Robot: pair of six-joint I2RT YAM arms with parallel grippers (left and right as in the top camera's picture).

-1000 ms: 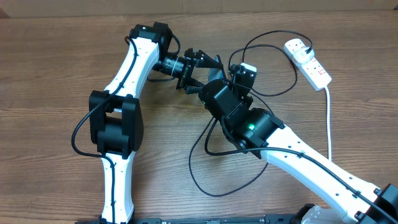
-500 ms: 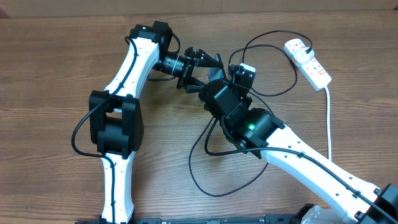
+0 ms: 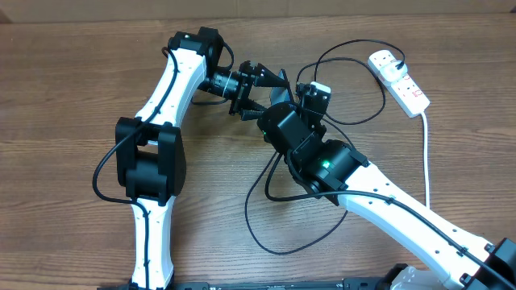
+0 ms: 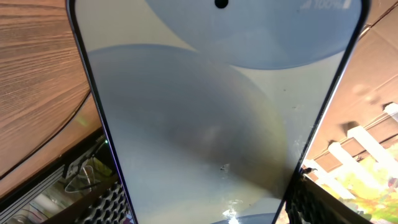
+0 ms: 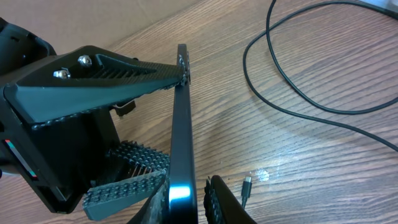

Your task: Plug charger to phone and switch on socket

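Left gripper [image 3: 272, 87] clamps the phone [image 5: 182, 124] edge-on; right gripper [image 3: 310, 95], grip unclear, crowds its end, charger [image 5: 247, 182] on the table below.

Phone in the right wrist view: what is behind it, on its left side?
The left pincer is there, ribbed fingers clamping the phone by its edges. The phone stands edge-on, so its screen cannot be seen here.

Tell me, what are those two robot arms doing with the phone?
The left gripper holds the phone up off the table by its side edges. The right gripper sits at the phone's end, with the charger's connector tip on the table below it, not plugged in yet. The black cable loops across the table to the white power strip.
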